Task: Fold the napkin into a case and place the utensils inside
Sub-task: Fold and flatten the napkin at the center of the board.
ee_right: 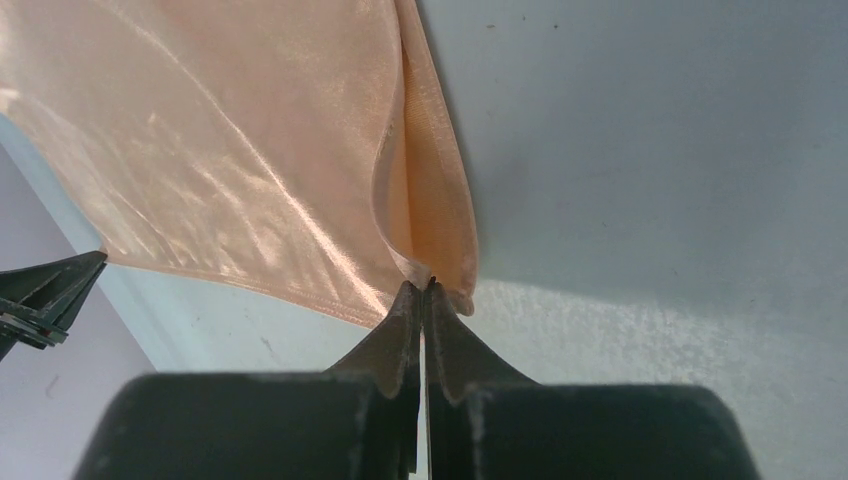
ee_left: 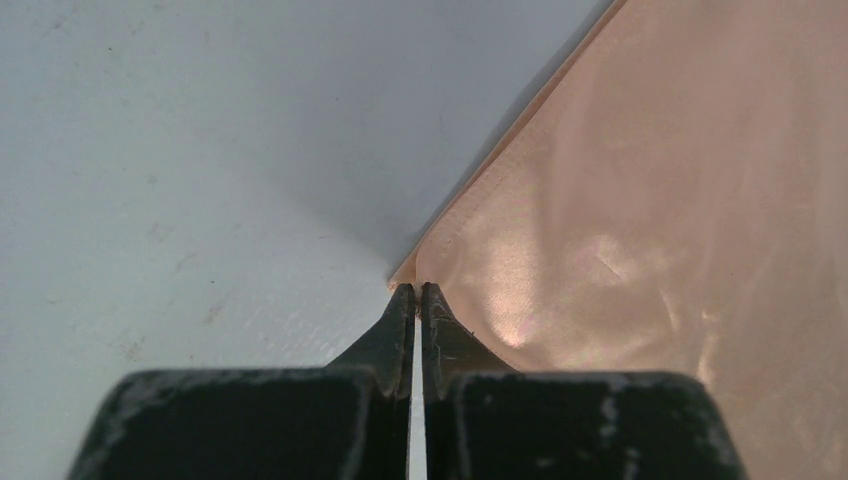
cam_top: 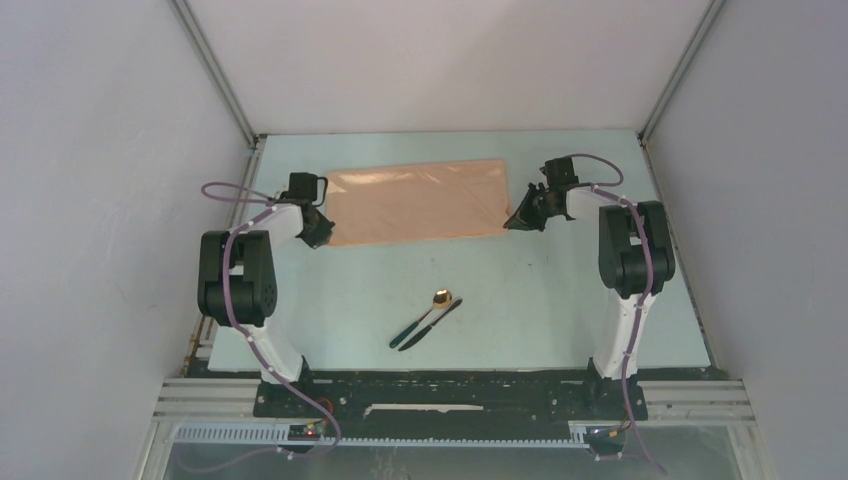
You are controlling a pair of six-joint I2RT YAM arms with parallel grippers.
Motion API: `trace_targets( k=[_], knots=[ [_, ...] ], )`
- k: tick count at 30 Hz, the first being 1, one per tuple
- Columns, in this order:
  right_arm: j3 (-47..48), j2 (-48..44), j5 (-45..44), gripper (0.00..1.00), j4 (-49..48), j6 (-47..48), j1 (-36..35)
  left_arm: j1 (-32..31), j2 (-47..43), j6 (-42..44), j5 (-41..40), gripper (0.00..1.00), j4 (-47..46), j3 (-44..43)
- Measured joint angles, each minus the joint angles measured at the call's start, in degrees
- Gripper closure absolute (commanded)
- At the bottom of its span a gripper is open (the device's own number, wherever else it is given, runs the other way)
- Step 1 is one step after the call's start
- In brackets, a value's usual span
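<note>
The peach-tan napkin (cam_top: 418, 202) lies folded into a wide rectangle at the back of the table. My left gripper (cam_top: 322, 236) is shut on its near left corner, seen in the left wrist view (ee_left: 417, 288) with the cloth (ee_left: 650, 220) stretching away. My right gripper (cam_top: 512, 224) is shut on its near right corner, seen in the right wrist view (ee_right: 426, 287) with the cloth (ee_right: 230, 150) lifted and layered at the corner. The gold-bowled spoon (cam_top: 434, 305) and the dark knife (cam_top: 432, 323) lie side by side at the table's middle front. No case shows.
The pale table (cam_top: 560, 300) is walled by grey panels left, right and back. The left gripper's tips (ee_right: 45, 295) show at the left edge of the right wrist view.
</note>
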State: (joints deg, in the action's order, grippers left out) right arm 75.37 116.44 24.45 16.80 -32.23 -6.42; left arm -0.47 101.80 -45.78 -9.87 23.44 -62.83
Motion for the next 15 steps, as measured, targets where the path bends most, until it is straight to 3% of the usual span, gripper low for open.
trace_targets(
  k=[15],
  knots=[
    [0.00,0.28,-0.09,1.00,0.11,-0.02,-0.02,0.00,0.37,-0.02,-0.02,1.00,0.22,0.02]
  ],
)
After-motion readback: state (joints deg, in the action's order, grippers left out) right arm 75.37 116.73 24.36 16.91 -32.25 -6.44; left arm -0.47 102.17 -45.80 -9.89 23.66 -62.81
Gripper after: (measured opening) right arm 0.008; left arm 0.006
